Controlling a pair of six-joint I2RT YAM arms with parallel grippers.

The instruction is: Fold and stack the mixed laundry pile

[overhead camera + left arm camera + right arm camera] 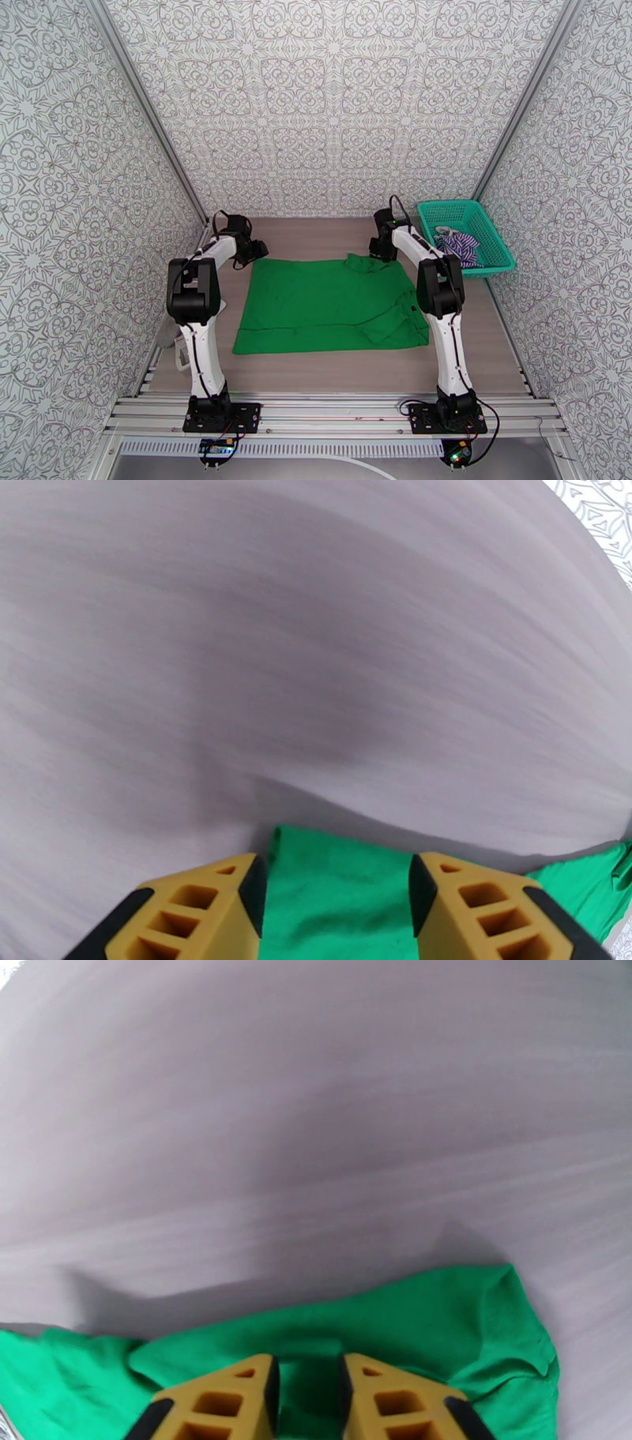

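While lying spread across the middle of the desk, looks thin, light and limp: green cloth, nearly flat, rumpled along the right side and bunched at the far right corner. Likely to sag, slide on the smooth top and drag its loose parts along. Best taken at the two far corners, pinched through a raised edge or fold, not on the flat middle.

Left hand at the far left corner, fingers apart at a middling width, cloth corner showing between them in the left wrist view, nothing pinched. Right hand at the bunched far right corner, fingers set narrow with green fabric in the slit between them. Impossible to tell whether clamped or merely straddling the fold.

Striped shirt heaped in the teal basket at the far right of the desk, just beside the right arm. Equally soft by the look of it, crumpled, no clear edge to grasp.

Hard to make out: both wrist views smeared by blur, rest of each hand cut off below the fingers. Near right corner of the green cloth in plain view just left of the right arm. Sleeves and overall garment shape unclear. Much of the shirt buried in its own folds.
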